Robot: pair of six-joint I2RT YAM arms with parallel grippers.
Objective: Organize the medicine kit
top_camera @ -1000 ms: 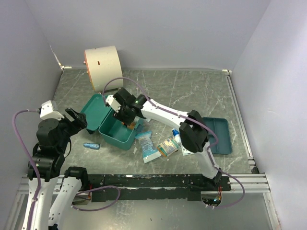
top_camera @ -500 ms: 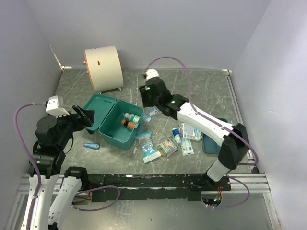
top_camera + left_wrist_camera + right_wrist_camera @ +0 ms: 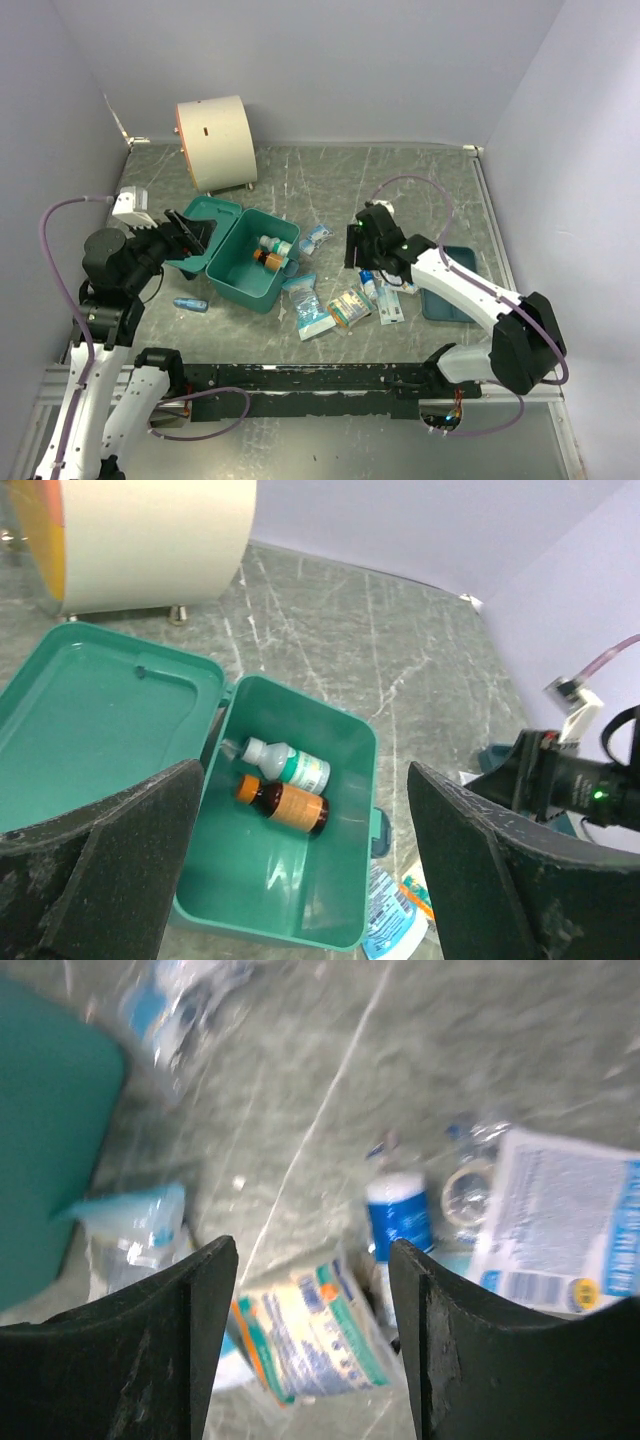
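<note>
Left of centre in the overhead view, on the grey marbled table (image 3: 420, 190): the medicine kit (image 3: 240, 292), a teal-green plastic box with rounded corners, standing open. Hinged lid (image 3: 216, 214) thrown flat back toward the upper left, its inner face up, with a shallow raised panel showing from the left wrist view (image 3: 90, 720). Deep smooth-walled body (image 3: 270, 875), with a small tab (image 3: 378, 827) on the outside of the long wall opposite the hinge. Inside, at the end nearest the frame's centre, two bottles lying on their sides next to each other: a white bottle with a green label (image 3: 272, 245) (image 3: 285, 763) and an amber bottle with an orange cap (image 3: 267, 260) (image 3: 285, 805). Rest of the box floor bare. Left gripper (image 3: 188, 234) raised over the lid's left edge, fingers (image 3: 120, 860) spread wide, holding nothing. Right gripper (image 3: 362, 245) right of the kit and apart from it, fingers (image 3: 190, 1340) parted with nothing between them, hanging over loose items: a small blue-labelled bottle (image 3: 397, 1215), a white box with blue print (image 3: 560, 1220), a striped packet (image 3: 350, 305). More packets by the kit's right side, one clear and blue (image 3: 308, 305) just beside its lower right corner. Cream drum (image 3: 215, 140) at upper left, behind the kit; shallow blue-teal tray (image 3: 455, 285) at far right.
</note>
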